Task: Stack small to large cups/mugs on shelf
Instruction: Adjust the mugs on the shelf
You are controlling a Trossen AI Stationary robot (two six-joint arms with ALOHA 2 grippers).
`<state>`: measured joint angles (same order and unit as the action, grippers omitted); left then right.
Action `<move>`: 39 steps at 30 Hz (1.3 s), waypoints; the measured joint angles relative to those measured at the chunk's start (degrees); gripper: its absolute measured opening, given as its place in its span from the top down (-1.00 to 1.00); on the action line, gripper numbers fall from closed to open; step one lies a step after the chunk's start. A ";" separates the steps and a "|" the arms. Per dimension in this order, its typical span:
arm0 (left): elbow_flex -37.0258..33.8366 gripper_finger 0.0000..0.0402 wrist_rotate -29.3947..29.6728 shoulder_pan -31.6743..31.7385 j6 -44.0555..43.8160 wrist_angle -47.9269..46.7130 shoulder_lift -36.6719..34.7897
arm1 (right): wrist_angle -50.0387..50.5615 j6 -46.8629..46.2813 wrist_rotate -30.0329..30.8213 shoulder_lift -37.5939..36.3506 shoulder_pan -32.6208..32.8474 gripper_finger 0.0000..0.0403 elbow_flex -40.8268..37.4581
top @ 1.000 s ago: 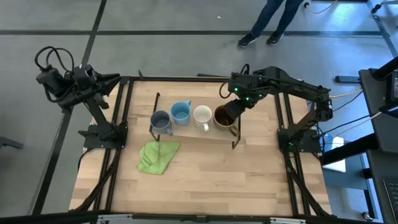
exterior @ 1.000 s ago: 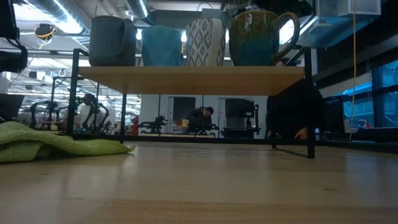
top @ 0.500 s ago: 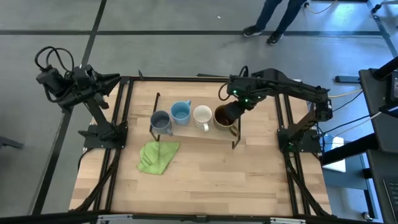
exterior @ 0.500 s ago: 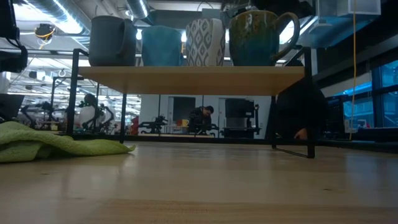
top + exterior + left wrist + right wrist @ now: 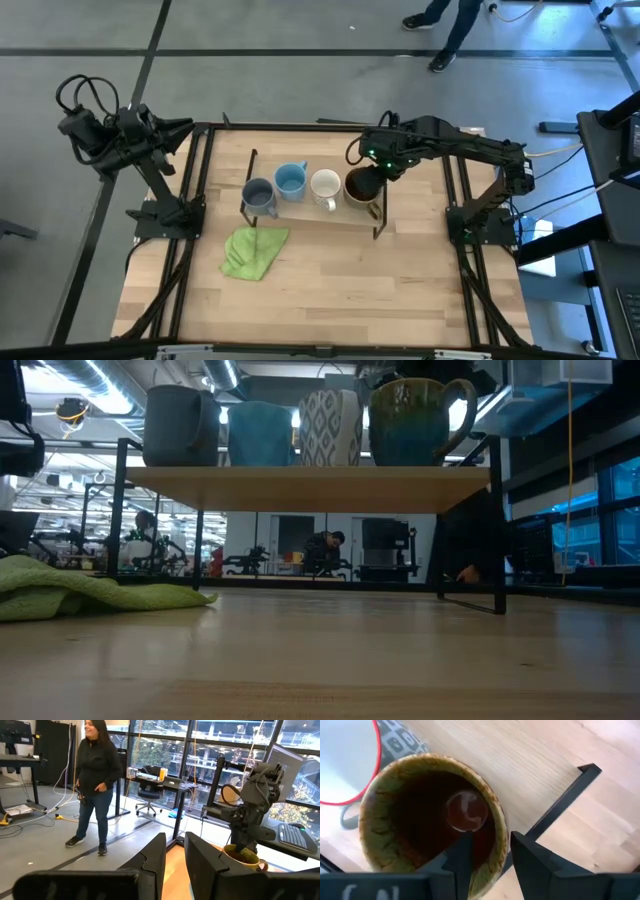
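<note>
While over brown mug [image 5: 432, 817], right gripper [image 5: 489, 851] jaws straddle rim (parted)

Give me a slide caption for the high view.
Four mugs lined on the shelf; right hand hangs open over the brown mug, green cloth beside.

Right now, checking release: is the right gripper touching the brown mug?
Cannot tell. In the right wrist view, the right gripper straddles the brown mug rim; no clear gap.

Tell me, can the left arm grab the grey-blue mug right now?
Probably, but not at once. The left gripper is parked off the table's corner, away from the grey-blue mug at the shelf's near end. Nothing stands between them.
</note>
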<state>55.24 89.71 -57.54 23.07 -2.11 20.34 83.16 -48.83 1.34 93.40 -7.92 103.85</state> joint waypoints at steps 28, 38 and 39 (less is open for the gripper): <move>0.00 0.67 0.00 -0.02 1.53 0.00 0.00 | -0.01 -9.30 2.35 -0.06 4.50 0.34 0.46; 0.00 0.67 -0.87 -0.02 1.12 0.00 0.00 | 6.38 -10.10 3.53 -0.21 4.50 0.34 0.51; 0.00 0.67 -0.87 -0.02 1.12 -0.02 0.00 | 5.71 -10.32 3.53 -0.27 4.50 0.34 0.51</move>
<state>55.24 88.84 -57.56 24.18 -2.13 20.34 88.87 -59.15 4.87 93.13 -3.42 104.36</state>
